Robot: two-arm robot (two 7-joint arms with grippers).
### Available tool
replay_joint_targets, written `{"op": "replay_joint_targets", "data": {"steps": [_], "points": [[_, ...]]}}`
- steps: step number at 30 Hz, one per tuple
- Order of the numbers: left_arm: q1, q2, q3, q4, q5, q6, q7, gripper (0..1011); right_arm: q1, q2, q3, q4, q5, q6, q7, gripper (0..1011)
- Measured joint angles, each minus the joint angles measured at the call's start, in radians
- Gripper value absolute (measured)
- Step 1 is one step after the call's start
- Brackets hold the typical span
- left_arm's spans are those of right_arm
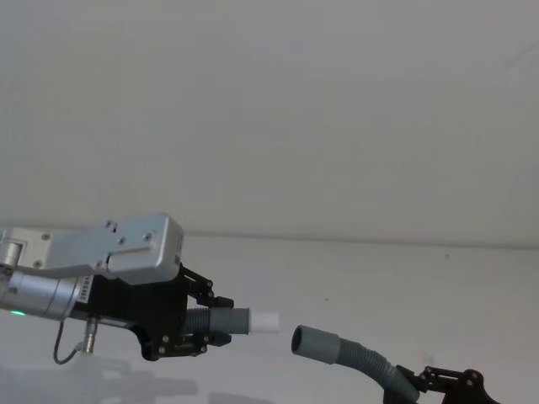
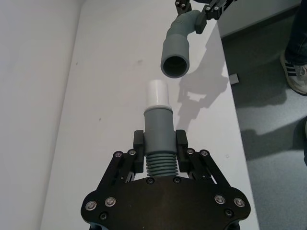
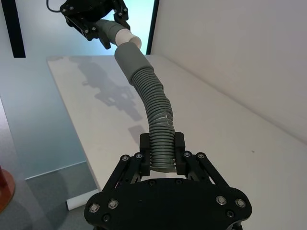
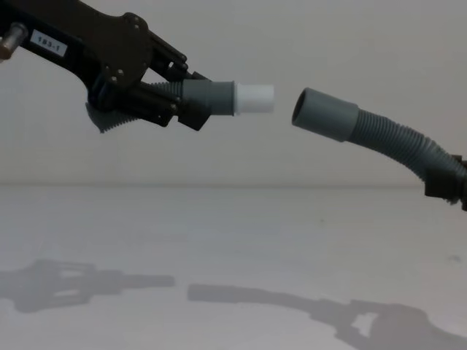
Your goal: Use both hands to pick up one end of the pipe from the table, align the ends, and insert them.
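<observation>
Left gripper (image 2: 160, 146), white tip (image 2: 157, 93) near cuff (image 2: 175, 50)

White label (image 4: 46, 45) reading "183-1", on the black arm (image 4: 87, 45) behind the left hand (image 4: 195, 108)

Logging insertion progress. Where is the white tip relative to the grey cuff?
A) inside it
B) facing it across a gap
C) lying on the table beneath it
B: the left gripper holds the short hose, its white tip facing the grey cuff of the long hose in the right gripper across open air.
</observation>
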Motion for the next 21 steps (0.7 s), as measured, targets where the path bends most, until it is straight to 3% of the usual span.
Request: {"op": "replay_joint_targets", "data": {"steps": [21], "points": [[-0.024,-0.001,0.022,0.016,-0.015,-0.006,-0.018,352,0.001,0.010,-0.012,-0.007,0.001,0.014,-0.016,255]]}}
